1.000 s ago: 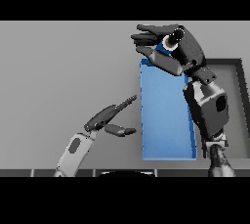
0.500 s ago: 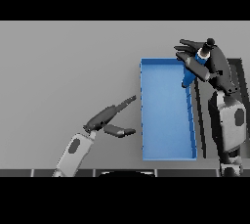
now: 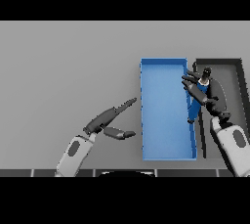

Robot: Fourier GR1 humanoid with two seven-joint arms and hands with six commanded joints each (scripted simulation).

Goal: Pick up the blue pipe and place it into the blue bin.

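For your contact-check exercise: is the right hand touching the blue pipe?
Touching. The head view shows the right hand with its fingers curled round the blue pipe, above the blue bin's right wall.

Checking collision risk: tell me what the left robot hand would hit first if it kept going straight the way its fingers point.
The left robot hand points up-right toward the blue bin; it would likely meet the bin's left wall first, though height is hard to judge.

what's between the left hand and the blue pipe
In the head view, the blue bin lies between them: its left wall and open floor separate the left hand from the blue pipe held at its right wall.
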